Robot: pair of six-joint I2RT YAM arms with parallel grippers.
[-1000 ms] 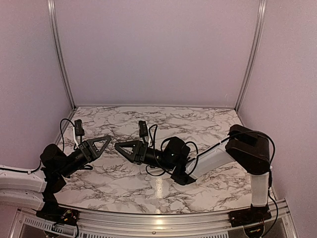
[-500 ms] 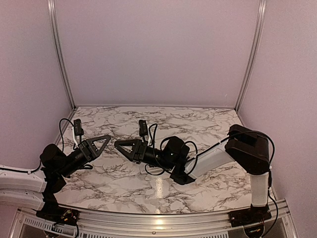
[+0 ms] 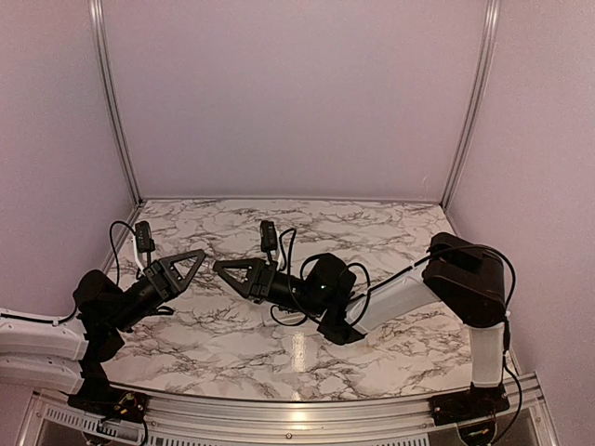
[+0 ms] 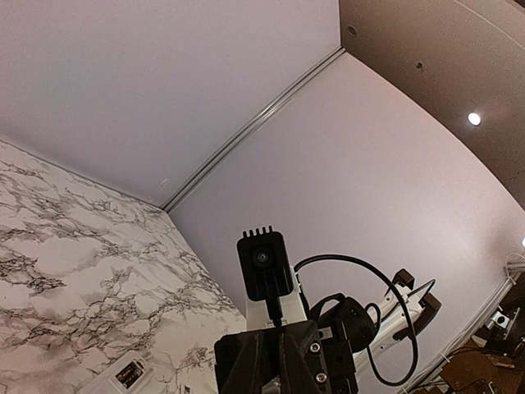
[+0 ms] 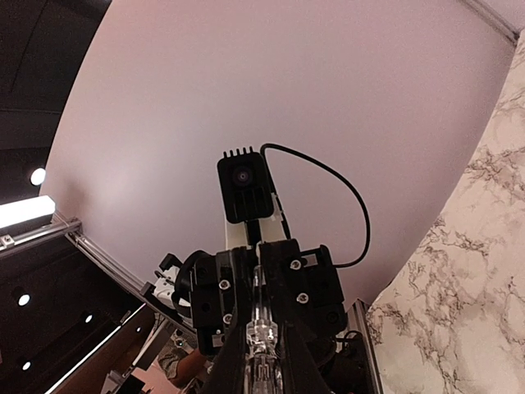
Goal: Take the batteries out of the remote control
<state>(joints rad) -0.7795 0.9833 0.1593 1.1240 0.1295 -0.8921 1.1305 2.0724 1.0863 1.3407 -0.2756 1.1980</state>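
The white remote control [image 4: 121, 379] lies on the marble table at the bottom left of the left wrist view, with a dark recess facing up. It is hidden under the right arm in the top view. No batteries show clearly. My left gripper [image 3: 202, 254] is shut on a thin clear-handled rod. My right gripper [image 3: 217, 268] is shut on the same thin clear-handled rod [image 5: 261, 328]. The two gripper tips point at each other, a small gap apart, above the table's left middle.
The marble table [image 3: 390, 232] has walls on three sides and metal corner posts [image 3: 112, 102]. Cables loop over both wrists. The right arm [image 3: 400, 293] stretches low across the table's middle. A metal rail [image 3: 307, 418] runs along the near edge.
Both grippers have risen slightly and shifted a little toward the far side, still tip to tip. A white patch under the right arm still shows.
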